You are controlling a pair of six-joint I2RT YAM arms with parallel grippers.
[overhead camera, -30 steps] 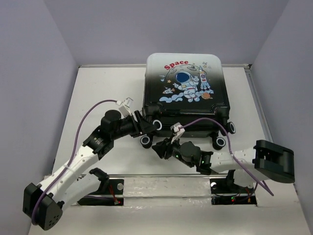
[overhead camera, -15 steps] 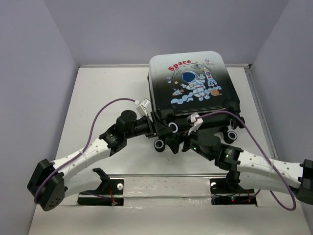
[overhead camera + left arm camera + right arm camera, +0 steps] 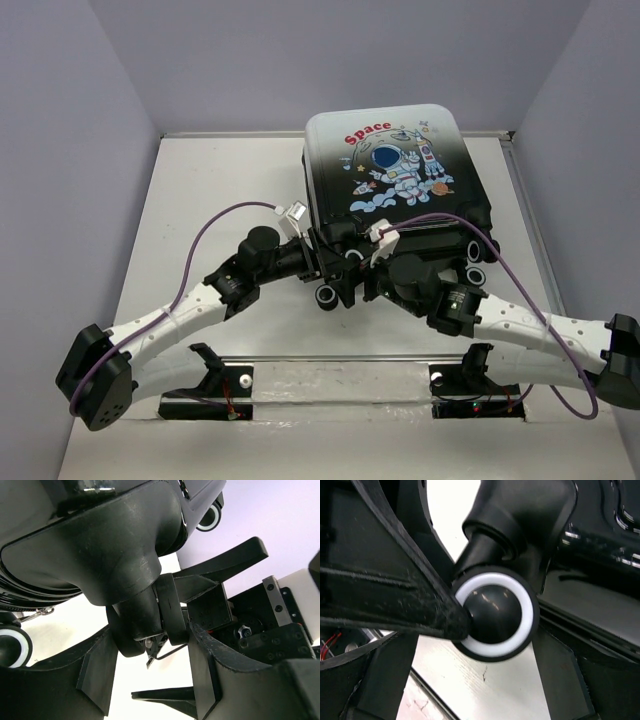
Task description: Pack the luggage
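The luggage (image 3: 390,170) lies shut on the white table, astronaut print up and wheels toward me. My left gripper (image 3: 335,262) is at its near-left corner. In the left wrist view its fingers (image 3: 200,650) press on both sides of a black wheel caster (image 3: 142,625) under the luggage shell (image 3: 100,545). My right gripper (image 3: 357,285) is beside it, open. In the right wrist view its jaws stand wide on either side of a white-ringed wheel (image 3: 495,612) without touching it. A black finger (image 3: 395,605) from the other gripper reaches that wheel.
Two more wheels (image 3: 474,273) stick out at the luggage's near-right corner. Purple cables (image 3: 215,225) loop over both arms. The arms' mounting rail (image 3: 330,385) runs along the near edge. Grey walls close in the table (image 3: 200,190) on the left, right and back.
The luggage has shifted a little right and away, held by the left gripper. The right arm rose a little at the same corner, and its jaws went from partly closed to wide.
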